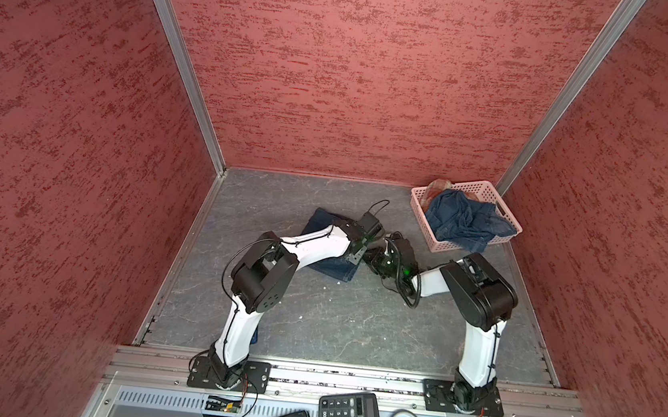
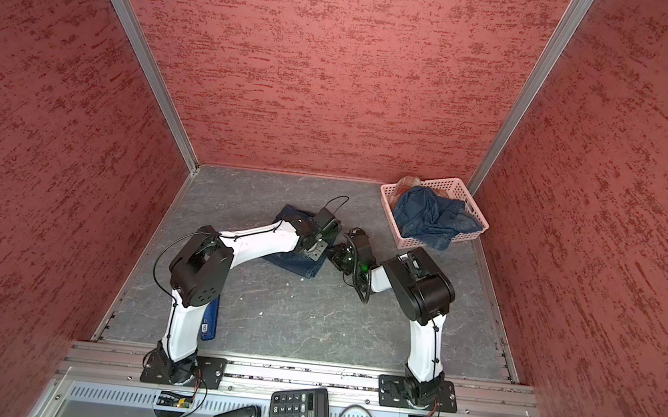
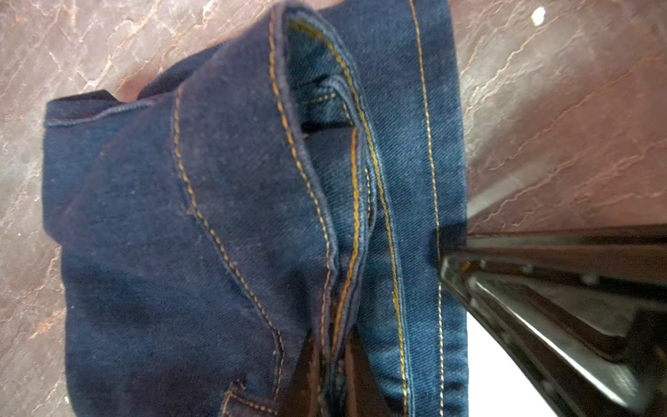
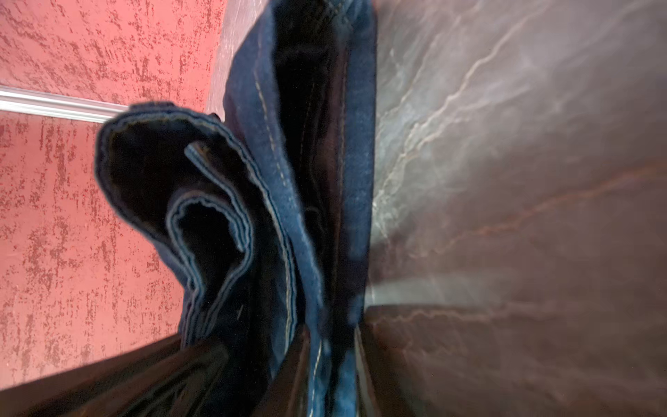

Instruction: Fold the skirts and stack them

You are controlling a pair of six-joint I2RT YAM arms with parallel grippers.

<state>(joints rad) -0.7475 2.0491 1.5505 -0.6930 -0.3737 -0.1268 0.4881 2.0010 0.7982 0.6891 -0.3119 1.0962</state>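
The denim skirt [image 1: 337, 269] lies on the table [image 1: 312, 324] with left tool [image 3: 326, 364] clamped on its layered edge and right tool closing on it, so a fold seems under way, next calling for both to carry that edge across evenly; two more skirts [image 1: 464, 222] fill the pink basket [image 1: 474, 186].

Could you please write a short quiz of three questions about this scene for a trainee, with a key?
1. Which two skirts lie in the pink basket?
2. The left tool grips: A) the calculator; B) the folded denim skirt on the table; C) the basket rim.
3. True or false: the right tool is wide open and away from the skirt.
Key: 1. The crumpled denim skirt and the plaid skirt. 2. B. 3. False: it is closing on the folded denim skirt too.
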